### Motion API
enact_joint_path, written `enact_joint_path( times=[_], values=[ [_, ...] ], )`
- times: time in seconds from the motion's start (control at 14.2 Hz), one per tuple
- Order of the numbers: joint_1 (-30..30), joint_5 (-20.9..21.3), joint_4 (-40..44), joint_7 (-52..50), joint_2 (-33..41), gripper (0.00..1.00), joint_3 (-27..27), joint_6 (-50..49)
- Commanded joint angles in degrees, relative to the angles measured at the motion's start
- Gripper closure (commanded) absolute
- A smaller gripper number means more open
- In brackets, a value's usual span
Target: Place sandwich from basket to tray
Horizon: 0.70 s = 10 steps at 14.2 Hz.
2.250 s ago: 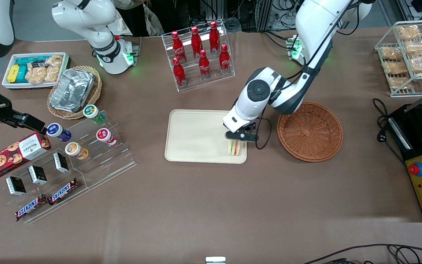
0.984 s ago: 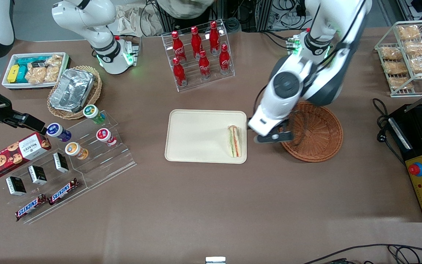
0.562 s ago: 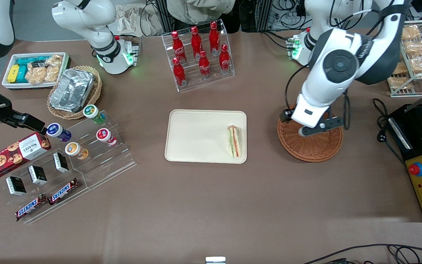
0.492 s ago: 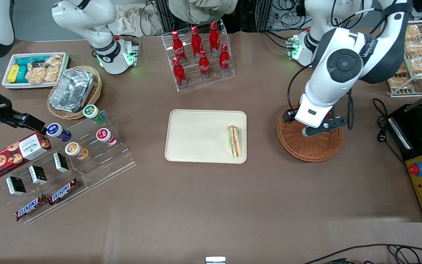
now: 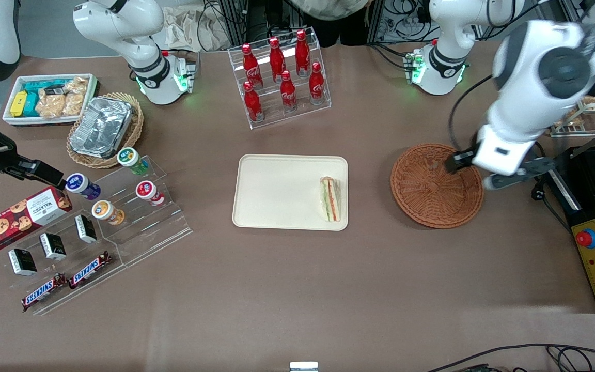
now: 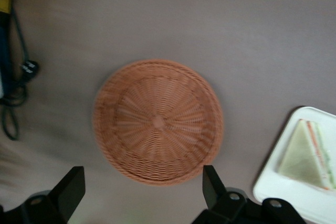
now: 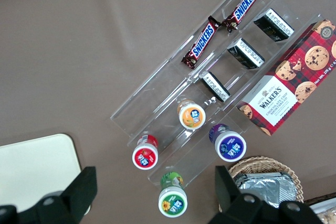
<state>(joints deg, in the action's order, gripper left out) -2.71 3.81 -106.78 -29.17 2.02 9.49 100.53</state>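
Sandwich (image 5: 330, 199) lies on tray (image 5: 277, 191), well apart from spread, raised hand (image 6: 142, 195).

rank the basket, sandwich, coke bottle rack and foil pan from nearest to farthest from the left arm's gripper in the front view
The gripper, open, hangs above the basket's rim at the working arm's end.
1. Basket: directly beneath the gripper.
2. Sandwich: on the tray, at the edge nearest the basket.
3. Coke bottle rack: farther from the front camera than the tray.
4. Foil pan: toward the parked arm's end.
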Motion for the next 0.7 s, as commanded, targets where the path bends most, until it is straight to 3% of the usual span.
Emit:
enact_joint_path(
  times=[0.0, 0.42, 0.63],
  values=[
    [5.8, 0.4, -0.4, 8.4, 3.3, 0.01, 0.7, -1.3],
    [9.6, -0.1, 13.2, 18.1, 0.5, 0.01, 1.0, -14.2],
    [9.7, -0.2, 13.3, 21.5, 0.9, 0.01, 0.9, -14.6]
  ],
)
